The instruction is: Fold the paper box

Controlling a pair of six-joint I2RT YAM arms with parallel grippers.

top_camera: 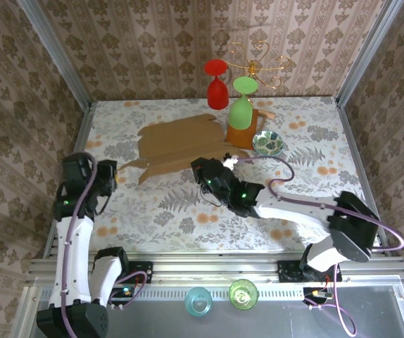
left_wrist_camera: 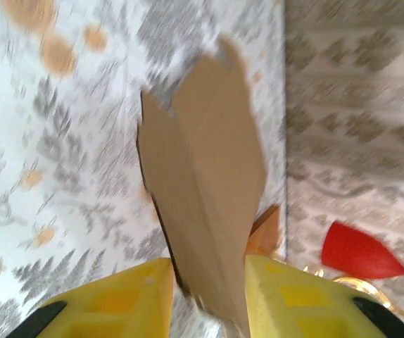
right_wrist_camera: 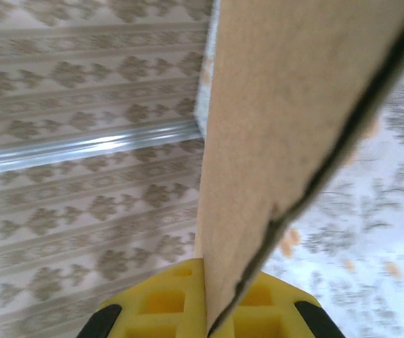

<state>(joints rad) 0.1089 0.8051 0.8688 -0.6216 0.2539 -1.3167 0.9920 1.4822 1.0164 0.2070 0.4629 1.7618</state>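
- Releasing a narrow flap at the left end of the paper box point(top_camera: 177, 141), the left gripper point(left_wrist_camera: 209, 299) has its yellow fingers point(left_wrist_camera: 117, 299) opening on both sides of the card.
- In the left wrist view the box point(left_wrist_camera: 202, 176) runs away from the pads as a creased brown sheet, somewhat blurred.
- The right gripper point(right_wrist_camera: 212, 299) is clamped on the box point(right_wrist_camera: 279, 105), whose raw corrugated edge passes between its yellow pads point(right_wrist_camera: 160, 299).
- From the top view, the left gripper point(top_camera: 114, 172) is at the box's left tip and the right gripper point(top_camera: 202, 171) at its near right edge. The box is spread out unfolded between them and beyond, toward the far middle of the table.
- Its faces are plain brown card.
- Just right of the box stands a reddish wooden base point(top_camera: 241, 137) with a gold wire stand point(top_camera: 258, 60) carrying a red glass point(top_camera: 217, 91) and a green glass point(top_camera: 241, 113); a patterned bowl point(top_camera: 267, 143) sits beside it.
- A floral tablecloth point(top_camera: 188, 211) covers the table; damask wallpaper point(top_camera: 139, 49) and metal posts point(top_camera: 54, 53) enclose it.
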